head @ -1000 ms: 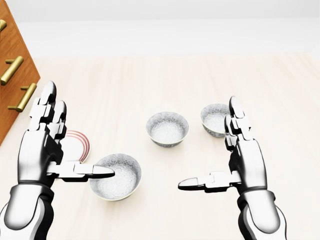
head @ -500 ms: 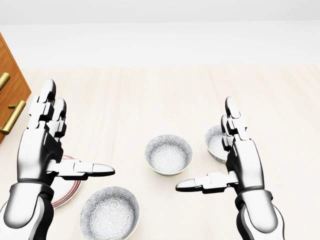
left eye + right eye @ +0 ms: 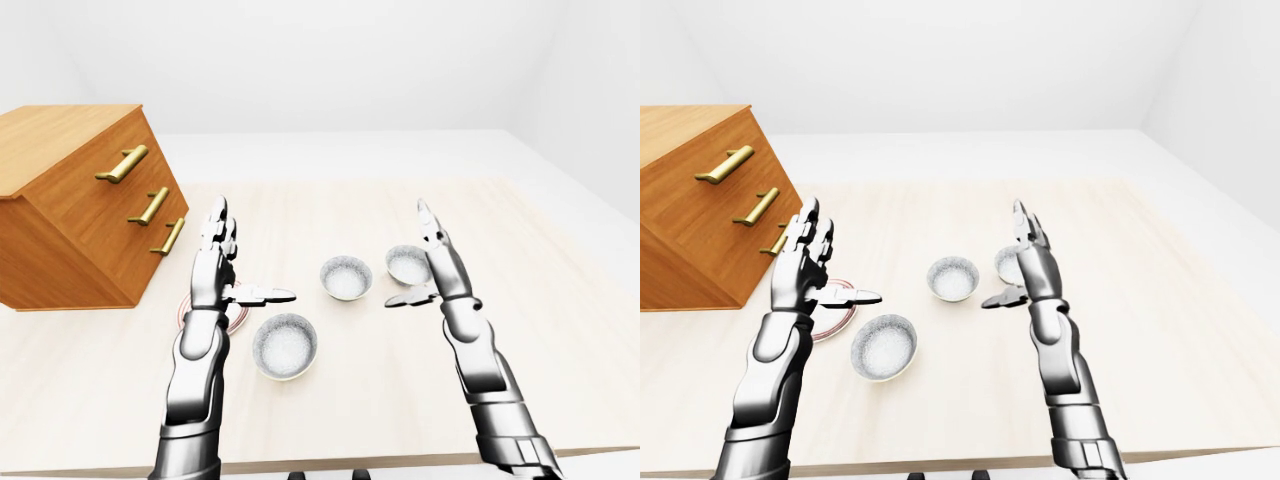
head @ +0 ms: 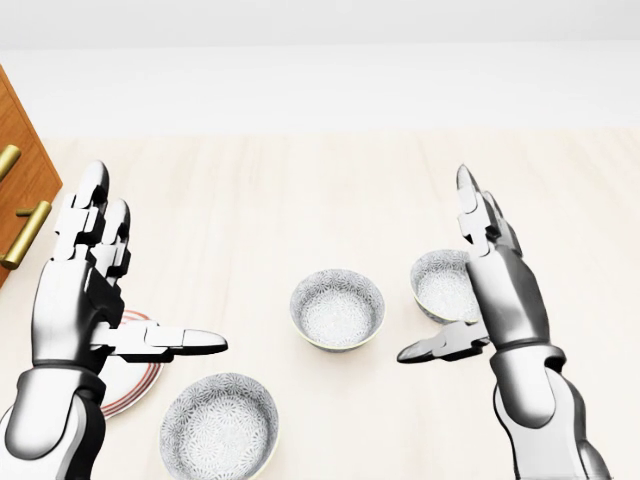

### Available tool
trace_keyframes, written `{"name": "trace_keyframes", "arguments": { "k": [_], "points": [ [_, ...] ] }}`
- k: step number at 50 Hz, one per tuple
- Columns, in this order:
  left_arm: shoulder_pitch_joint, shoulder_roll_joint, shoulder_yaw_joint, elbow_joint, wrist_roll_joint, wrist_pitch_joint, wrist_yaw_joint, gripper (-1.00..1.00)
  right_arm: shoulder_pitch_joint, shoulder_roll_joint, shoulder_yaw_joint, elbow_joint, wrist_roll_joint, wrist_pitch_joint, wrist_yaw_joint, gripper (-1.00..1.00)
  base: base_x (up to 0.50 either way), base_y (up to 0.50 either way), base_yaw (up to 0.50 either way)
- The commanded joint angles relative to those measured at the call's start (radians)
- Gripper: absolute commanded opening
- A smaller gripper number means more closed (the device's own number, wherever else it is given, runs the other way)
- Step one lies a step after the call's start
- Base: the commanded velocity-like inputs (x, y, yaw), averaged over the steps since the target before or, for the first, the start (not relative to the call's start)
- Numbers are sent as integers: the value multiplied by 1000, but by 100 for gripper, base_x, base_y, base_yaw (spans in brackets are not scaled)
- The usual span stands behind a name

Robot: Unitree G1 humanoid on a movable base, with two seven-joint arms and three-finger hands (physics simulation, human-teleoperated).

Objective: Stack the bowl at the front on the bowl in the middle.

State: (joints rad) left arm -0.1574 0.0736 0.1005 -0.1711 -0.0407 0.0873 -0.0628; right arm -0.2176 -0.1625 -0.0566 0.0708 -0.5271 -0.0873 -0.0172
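Observation:
Three patterned grey-white bowls stand on the pale wooden table [image 4: 300, 190]. The front bowl [image 4: 220, 427] is at the bottom of the head view, and the middle bowl [image 4: 337, 307] lies up and to its right. The third bowl [image 4: 440, 285] is further right, partly hidden by my right hand. My left hand [image 4: 140, 285] hovers open to the left of the front bowl, thumb pointing right, holding nothing. My right hand [image 4: 455, 300] is open too, fingers pointing up, with its thumb just below the third bowl.
A red-ringed white plate [image 4: 135, 385] lies left of the front bowl, partly under my left hand. A wooden drawer cabinet [image 3: 80, 200] with brass handles stands at the table's left. The table's near edge [image 3: 330, 458] runs along the bottom of the left-eye view.
The camera first tilted, so the bowls slid down the picture. Since then my right hand has moved right and turned, now overlapping the third bowl. My left hand has barely moved.

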Motion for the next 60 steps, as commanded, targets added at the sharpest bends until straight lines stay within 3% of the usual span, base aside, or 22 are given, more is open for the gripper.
{"name": "trace_keyframes", "arguments": {
  "k": [1, 8, 17, 27, 60],
  "points": [
    [4, -1, 0, -4, -3, 0, -1, 100, -96, -86, -21, 204, -269, 0, -42, 100, 0, 0, 0],
    [2, 0, 0, 3, -5, 0, -4, 100, -174, -136, -18, 420, -342, 0, -103, 100, 0, 0, 0],
    [7, -1, -1, 19, -5, 0, -5, 100, -391, -170, 59, 834, -495, 0, -282, 100, 0, 0, 0],
    [8, -2, -1, 35, -4, 0, -5, 100, -553, -126, 127, 1095, -597, 0, -377, 100, 0, 0, 0],
    [5, 2, 5, 59, -11, 0, -5, 100, -588, -52, 154, 1246, -605, 0, -380, 100, 0, 0, 0]
  ]
}}
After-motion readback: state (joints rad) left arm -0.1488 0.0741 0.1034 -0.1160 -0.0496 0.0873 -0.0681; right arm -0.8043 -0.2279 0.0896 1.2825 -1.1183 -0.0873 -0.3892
